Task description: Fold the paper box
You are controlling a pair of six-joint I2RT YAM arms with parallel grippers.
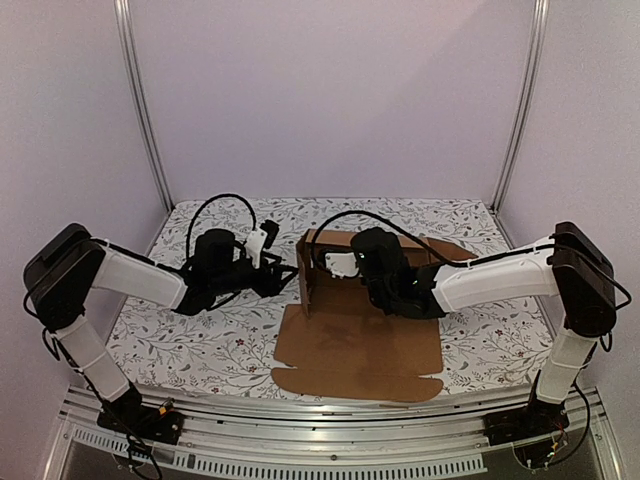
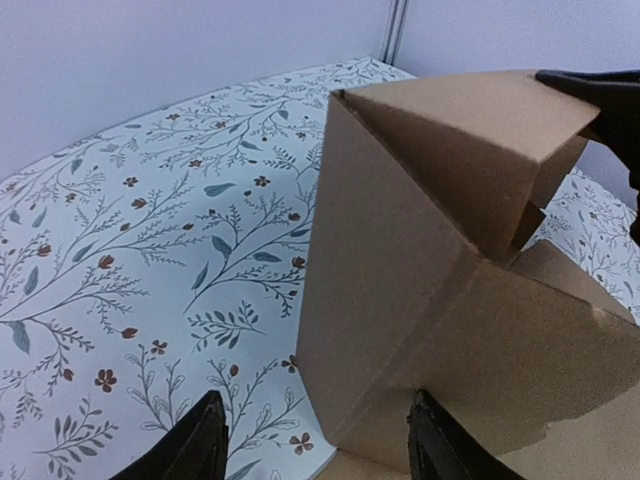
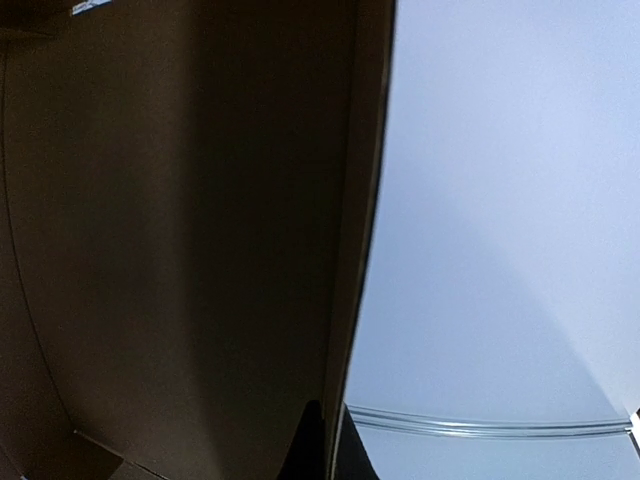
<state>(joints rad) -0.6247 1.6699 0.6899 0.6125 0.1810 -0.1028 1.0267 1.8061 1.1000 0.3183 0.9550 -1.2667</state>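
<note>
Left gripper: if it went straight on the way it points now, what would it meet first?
Most likely the paper box. Its raised side wall stands directly ahead of the open left gripper. It looks near, but the depth is hard to judge.

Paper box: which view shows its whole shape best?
Top external: nearly the whole paper box shows, raised walls and flat flap. Left wrist shows one raised corner; right wrist only a dark wall, close up.
</note>
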